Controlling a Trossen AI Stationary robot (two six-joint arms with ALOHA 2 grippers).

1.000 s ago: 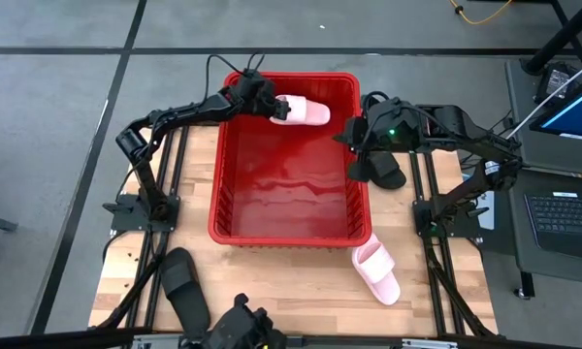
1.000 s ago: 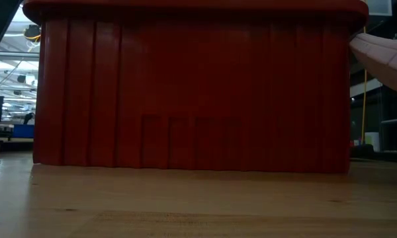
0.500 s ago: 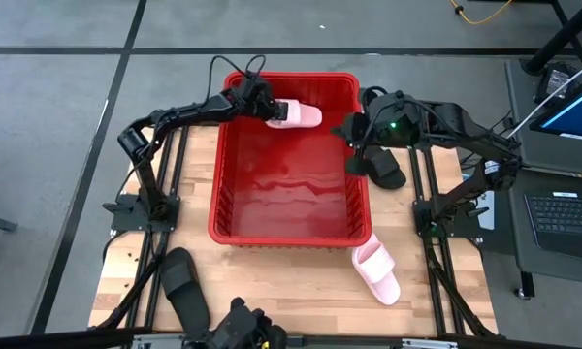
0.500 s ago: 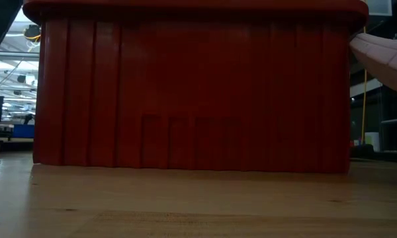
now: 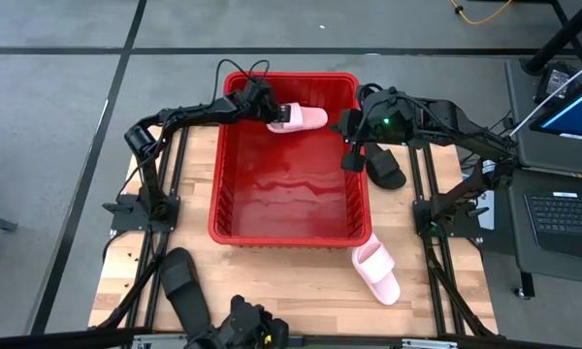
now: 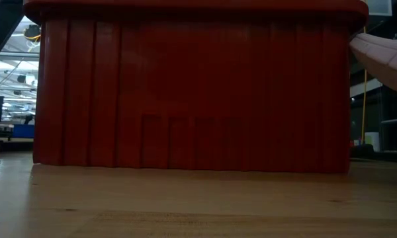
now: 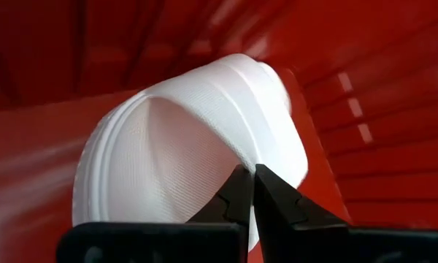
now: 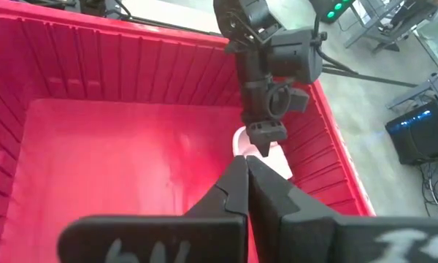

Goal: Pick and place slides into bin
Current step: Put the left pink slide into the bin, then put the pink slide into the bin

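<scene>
From my overhead feed I saw the large red ribbed plastic bin (image 5: 289, 160) at the frame's centre on the pale wooden table (image 5: 301, 291). The left gripper (image 5: 269, 109) hung over the bin's upper rim, its fingers pinched on a pale pink slide sandal (image 5: 301, 117) held over the upper part of the bin. The right gripper (image 5: 350, 161) sat at the bin's right rim with its fingers together and nothing in them. A black slide sandal (image 5: 384, 167) lay just right of the bin, a second pale pink slide (image 5: 377, 272) near the bin's lower right corner, and another black slide (image 5: 183, 282) at lower left. My low feed was filled by the bin's red wall (image 6: 192, 92), with a pale slide's edge (image 6: 384, 56) at upper right. The left wrist feed showed the dark fingertips (image 7: 274, 193) clamped on the pale slide's strap (image 7: 190, 157) against red ribs. In the right wrist feed the closed fingers (image 8: 237, 183) pointed into the bin (image 8: 117, 146), the left gripper (image 8: 266, 131) beyond them.
</scene>
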